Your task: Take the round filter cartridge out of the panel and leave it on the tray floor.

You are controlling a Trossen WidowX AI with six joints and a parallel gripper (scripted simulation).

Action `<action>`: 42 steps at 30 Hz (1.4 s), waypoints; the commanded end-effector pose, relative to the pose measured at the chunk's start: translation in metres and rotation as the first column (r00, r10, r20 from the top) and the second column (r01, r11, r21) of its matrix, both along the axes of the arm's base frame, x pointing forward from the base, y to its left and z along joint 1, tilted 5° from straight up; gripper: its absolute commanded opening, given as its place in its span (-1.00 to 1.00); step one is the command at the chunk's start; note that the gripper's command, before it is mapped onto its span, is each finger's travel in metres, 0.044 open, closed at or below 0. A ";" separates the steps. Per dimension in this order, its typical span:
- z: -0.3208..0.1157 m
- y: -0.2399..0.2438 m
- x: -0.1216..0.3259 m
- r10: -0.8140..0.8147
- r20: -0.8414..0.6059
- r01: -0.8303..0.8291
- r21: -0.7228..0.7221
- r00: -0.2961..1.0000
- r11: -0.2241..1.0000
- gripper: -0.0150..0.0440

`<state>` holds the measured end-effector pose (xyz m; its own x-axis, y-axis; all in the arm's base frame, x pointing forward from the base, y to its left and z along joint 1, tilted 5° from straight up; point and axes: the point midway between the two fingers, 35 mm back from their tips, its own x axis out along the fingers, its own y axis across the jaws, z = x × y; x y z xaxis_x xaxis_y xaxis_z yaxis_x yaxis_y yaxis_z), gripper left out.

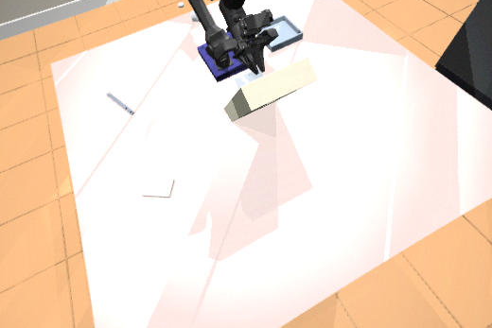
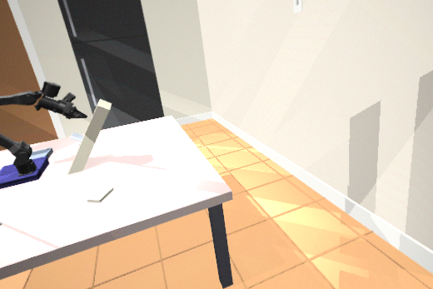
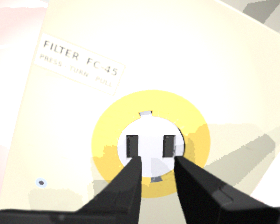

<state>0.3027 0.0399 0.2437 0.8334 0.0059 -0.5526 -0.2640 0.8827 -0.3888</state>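
The service panel [image 1: 284, 84] [image 2: 91, 137] [image 3: 141, 45] is a pale, tilted slab. In the wrist view the round white filter cartridge [image 3: 152, 127] sits in it inside a yellow ring [image 3: 105, 132]. Two dark slots, a left slot [image 3: 132, 145] and a right slot [image 3: 169, 145], show on its face. My gripper [image 1: 259, 72] [image 2: 86, 117] [image 3: 157, 163] is partly open and empty, with its tips apart in front of the cartridge's lower face, just below the slots in the wrist view. Contact cannot be told. The blue-grey tray [image 1: 289, 43] lies beside the arm's base.
The arm's purple base plate [image 1: 208, 64] [image 2: 17, 177] is behind the panel. A thin grey bar [image 1: 120, 103] and a small white plate [image 1: 161, 190] [image 2: 100, 196] lie on the table. A label [image 3: 80, 63] is on the panel's face.
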 end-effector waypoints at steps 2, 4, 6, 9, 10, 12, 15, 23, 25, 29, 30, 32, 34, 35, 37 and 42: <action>-0.008 0.000 0.008 0.006 -0.007 -0.006 -0.005 1.000 1.000 -0.18; -0.010 0.000 0.010 0.006 -0.007 -0.006 -0.005 1.000 1.000 -0.18; -0.011 0.000 0.013 0.006 -0.007 -0.006 -0.005 1.000 1.000 -0.18; -0.012 0.000 0.013 0.006 -0.007 -0.006 -0.005 1.000 1.000 -0.18; -0.012 0.000 0.013 0.006 -0.007 -0.006 -0.005 1.000 1.000 -0.18; -0.012 0.000 0.013 0.006 -0.007 -0.006 -0.005 1.000 1.000 -0.18; -0.012 0.001 0.013 0.006 -0.007 -0.006 -0.005 1.000 1.000 -0.18; -0.012 0.001 0.013 0.006 -0.007 -0.006 -0.005 1.000 1.000 -0.18; -0.012 0.001 0.013 0.006 -0.007 -0.006 -0.005 1.000 1.000 -0.18; -0.012 0.001 0.014 0.006 -0.007 -0.006 -0.005 1.000 1.000 -0.18; -0.012 0.001 0.014 0.006 -0.007 -0.006 -0.005 1.000 1.000 -0.18; -0.012 0.001 0.014 0.006 -0.007 -0.006 -0.005 1.000 1.000 -0.18; -0.012 0.001 0.014 0.006 -0.007 -0.006 -0.005 1.000 1.000 -0.18; -0.012 0.001 0.014 0.006 -0.007 -0.006 -0.005 1.000 1.000 -0.18; -0.012 0.001 0.015 0.006 -0.007 -0.006 -0.005 1.000 1.000 -0.18; -0.013 0.001 0.016 0.006 -0.007 -0.006 -0.005 1.000 1.000 -0.18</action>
